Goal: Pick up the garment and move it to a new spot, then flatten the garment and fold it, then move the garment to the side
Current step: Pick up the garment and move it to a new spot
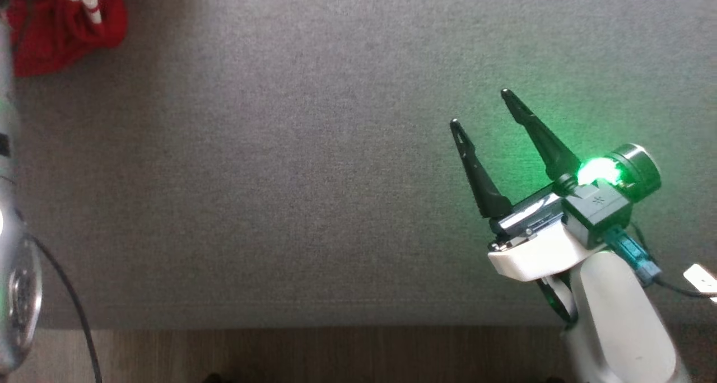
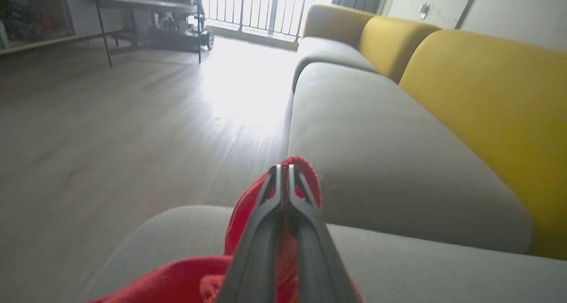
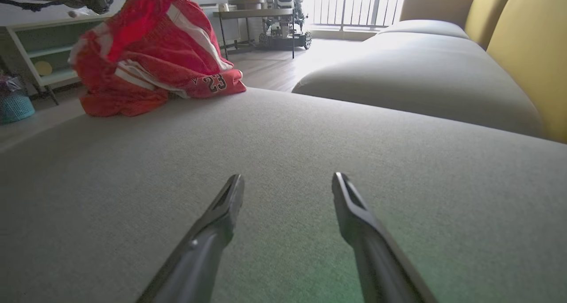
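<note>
- Grip first: left gripper [image 2: 283, 168] has its fingers pressed together on a fold of the red number-23 garment [image 1: 61, 24], which lies bunched at the far left of the grey sofa cushion [image 1: 280, 176]. Lift slowly so the fabric cannot slip from the pinch.
- Middle: carry it rightward to the bare centre of the cushion, high enough that the hanging part doesn't drag.
- Far right: right gripper [image 1: 482, 107] hovers spread above the cushion, holding nothing, ready to catch a second edge.
</note>
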Robot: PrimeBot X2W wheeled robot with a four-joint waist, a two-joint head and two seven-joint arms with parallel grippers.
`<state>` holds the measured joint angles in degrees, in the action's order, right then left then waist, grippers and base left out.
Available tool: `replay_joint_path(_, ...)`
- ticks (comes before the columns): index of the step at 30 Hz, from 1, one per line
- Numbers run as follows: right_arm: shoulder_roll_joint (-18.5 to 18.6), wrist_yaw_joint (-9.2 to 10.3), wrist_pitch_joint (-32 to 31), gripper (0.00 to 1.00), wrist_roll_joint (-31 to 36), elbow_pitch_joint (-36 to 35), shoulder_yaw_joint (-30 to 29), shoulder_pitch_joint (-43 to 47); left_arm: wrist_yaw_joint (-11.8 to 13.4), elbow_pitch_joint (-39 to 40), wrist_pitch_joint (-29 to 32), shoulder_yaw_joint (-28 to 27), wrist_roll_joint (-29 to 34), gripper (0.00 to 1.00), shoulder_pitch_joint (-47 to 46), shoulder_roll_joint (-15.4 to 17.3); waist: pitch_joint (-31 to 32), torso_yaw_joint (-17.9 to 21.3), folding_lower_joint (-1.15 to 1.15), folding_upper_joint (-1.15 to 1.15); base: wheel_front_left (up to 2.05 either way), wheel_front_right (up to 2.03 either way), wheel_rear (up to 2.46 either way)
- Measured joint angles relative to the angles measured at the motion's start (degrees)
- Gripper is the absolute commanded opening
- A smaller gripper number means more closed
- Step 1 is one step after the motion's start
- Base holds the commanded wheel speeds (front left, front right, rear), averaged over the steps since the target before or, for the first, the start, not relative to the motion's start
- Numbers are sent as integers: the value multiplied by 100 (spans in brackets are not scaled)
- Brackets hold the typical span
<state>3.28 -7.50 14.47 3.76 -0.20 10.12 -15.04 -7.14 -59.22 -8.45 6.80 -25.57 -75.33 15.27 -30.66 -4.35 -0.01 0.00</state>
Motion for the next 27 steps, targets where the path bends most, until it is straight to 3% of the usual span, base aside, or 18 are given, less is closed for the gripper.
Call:
replay_joint_path(12,0,0,0,100,-394,41,141,41,0,1117,2,954,-708,0,-10,260,751,287,0,0,0,0,0)
replay_joint_path(22,1,0,0,100,-794,5,189,98,1,2625,444,1526,-1291,0,-12,197,1193,853,0,0,0,0,0)
replay_joint_path(27,0,0,0,100,-957,-171,201,205,8,3198,914,1660,-1612,0,-10,-11,1408,1195,0,0,0,0,0)
